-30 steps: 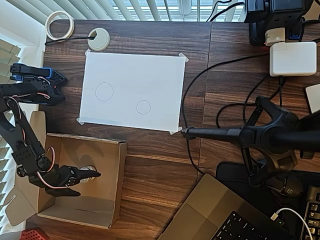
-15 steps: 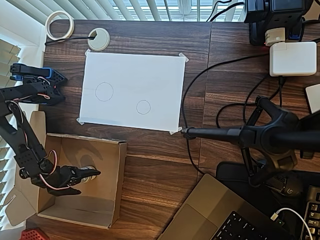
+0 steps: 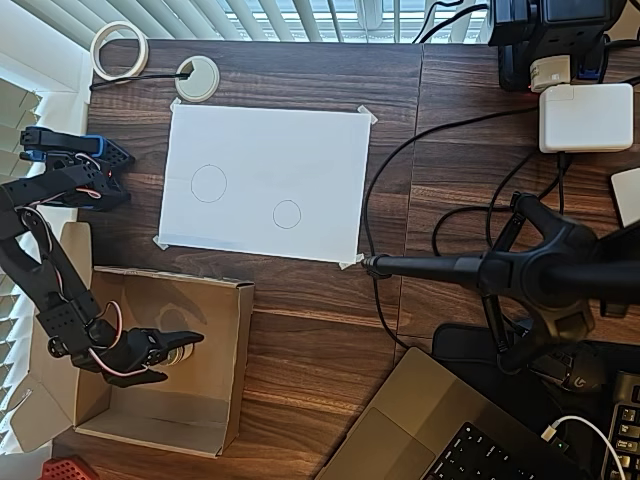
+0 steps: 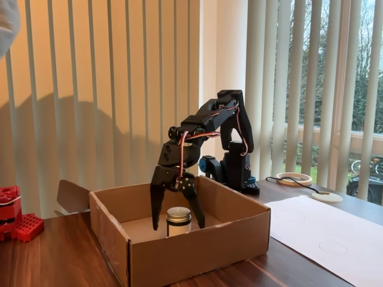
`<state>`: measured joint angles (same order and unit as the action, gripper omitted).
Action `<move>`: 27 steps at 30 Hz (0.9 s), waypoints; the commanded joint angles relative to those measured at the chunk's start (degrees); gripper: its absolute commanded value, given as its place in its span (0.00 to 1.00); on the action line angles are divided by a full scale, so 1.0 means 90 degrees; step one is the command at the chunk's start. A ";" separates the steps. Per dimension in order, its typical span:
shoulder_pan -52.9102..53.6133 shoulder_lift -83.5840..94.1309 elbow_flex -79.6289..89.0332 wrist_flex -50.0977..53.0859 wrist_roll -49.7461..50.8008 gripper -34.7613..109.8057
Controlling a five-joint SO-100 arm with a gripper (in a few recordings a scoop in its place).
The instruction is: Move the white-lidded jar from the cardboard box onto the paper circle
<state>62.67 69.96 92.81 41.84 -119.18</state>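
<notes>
1. Nearest me in the fixed view, the cardboard box (image 4: pixel 179 239) sits on the dark wooden surface (image 3: pixel 320 330), and the white-lidded jar (image 4: pixel 178 220) stands upright on its floor.
2. The jaws (image 4: pixel 177 222) hang straddling the jar, a finger on each side. They are spread a little wider than the jar, and I cannot tell whether either finger touches it yet; nothing is lifted.
3. From overhead, the arm has crept slightly lower over the last second, so the jaws (image 3: pixel 178 350) now bracket the jar (image 3: pixel 178 350) more squarely. I read that as the final lining-up before closing.
4. Farther off lies the taped white sheet (image 3: pixel 265 180), with the paper circle (image 3: pixel 287 214) empty. The whole carry is still ahead.
</notes>
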 commanded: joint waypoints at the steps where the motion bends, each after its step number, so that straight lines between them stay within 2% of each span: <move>1: 0.0078 0.0332 0.0049 0.0020 -0.0127 0.58; 27: -0.0098 0.0381 0.0342 -0.0020 -0.0205 0.45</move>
<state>61.35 69.96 95.71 41.66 -119.71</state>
